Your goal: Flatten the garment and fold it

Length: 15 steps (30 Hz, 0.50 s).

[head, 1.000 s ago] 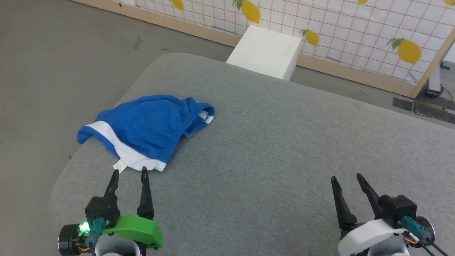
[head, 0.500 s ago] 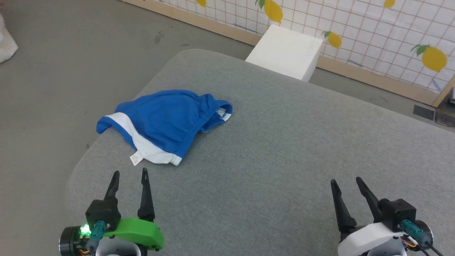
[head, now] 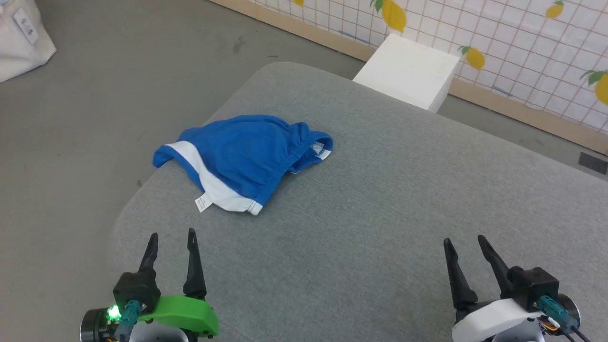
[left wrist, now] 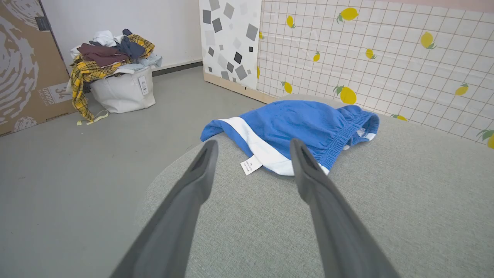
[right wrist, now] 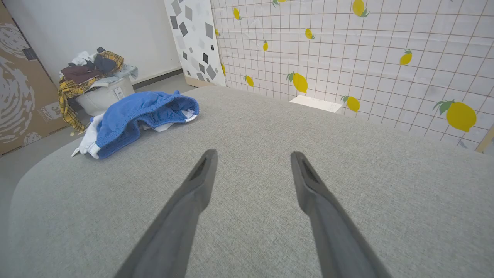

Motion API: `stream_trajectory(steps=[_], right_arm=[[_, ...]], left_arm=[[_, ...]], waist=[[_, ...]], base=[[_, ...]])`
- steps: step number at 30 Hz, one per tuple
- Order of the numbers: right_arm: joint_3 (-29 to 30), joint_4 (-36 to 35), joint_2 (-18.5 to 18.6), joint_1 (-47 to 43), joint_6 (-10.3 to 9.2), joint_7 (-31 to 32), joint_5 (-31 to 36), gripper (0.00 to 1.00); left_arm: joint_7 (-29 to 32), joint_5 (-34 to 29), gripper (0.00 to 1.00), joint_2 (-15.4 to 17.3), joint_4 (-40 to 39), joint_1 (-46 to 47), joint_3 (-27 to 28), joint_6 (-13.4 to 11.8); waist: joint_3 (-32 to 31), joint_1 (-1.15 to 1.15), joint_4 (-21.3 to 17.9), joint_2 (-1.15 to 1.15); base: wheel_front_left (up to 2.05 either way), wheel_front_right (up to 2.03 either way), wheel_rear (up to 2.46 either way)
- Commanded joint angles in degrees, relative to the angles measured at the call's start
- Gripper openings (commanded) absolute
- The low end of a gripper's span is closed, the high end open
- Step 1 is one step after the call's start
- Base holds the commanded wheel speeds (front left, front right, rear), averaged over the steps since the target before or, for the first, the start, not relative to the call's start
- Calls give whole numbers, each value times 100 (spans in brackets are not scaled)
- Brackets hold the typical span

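Pincers nearest: left pincer hovering at seven o'clock over the grey bench, spread wide and pinching nothing; right pincer hovering at five o'clock, likewise spread and pinching nothing. Just past the left pincer, toward eleven o'clock: garment lying crumpled on the bench, apart from both pincers, bright blue with a white side stripe, gathered waistband bunching toward its two o'clock side, small white tag sticking out at its near edge, one blue corner reaching the bench's rounded rim at nine o'clock. Beyond the bench at one o'clock: white box standing on the floor against a lemon-print wall. Farther off, at ten o'clock in the left wrist view: basket overflowing with clothes.
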<state>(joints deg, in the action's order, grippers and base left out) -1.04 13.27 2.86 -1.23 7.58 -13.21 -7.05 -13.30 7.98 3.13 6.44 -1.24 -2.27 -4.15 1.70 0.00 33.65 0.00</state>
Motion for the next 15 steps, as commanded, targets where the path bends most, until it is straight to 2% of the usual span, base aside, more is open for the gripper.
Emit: stream_trajectory(steps=[1,10,15], right_arm=[[7,-24,1,-71,-8,-76,25,100],[-8,-70,1,-80,-9,-179,-2,100],[-3,-173,1,-70,-9,-179,3,100]], left_arm=[[-67,23,100,-23,24,-95,-4,-41],[-170,102,100,-25,95,-109,-6,-94],[-170,104,100,-25,88,-130,13,-94]], waist=[[3,0,64,0],[14,0,283,0],[-5,0,245,0]], base=[[0,0,0],[0,0,0],[0,0,0]])
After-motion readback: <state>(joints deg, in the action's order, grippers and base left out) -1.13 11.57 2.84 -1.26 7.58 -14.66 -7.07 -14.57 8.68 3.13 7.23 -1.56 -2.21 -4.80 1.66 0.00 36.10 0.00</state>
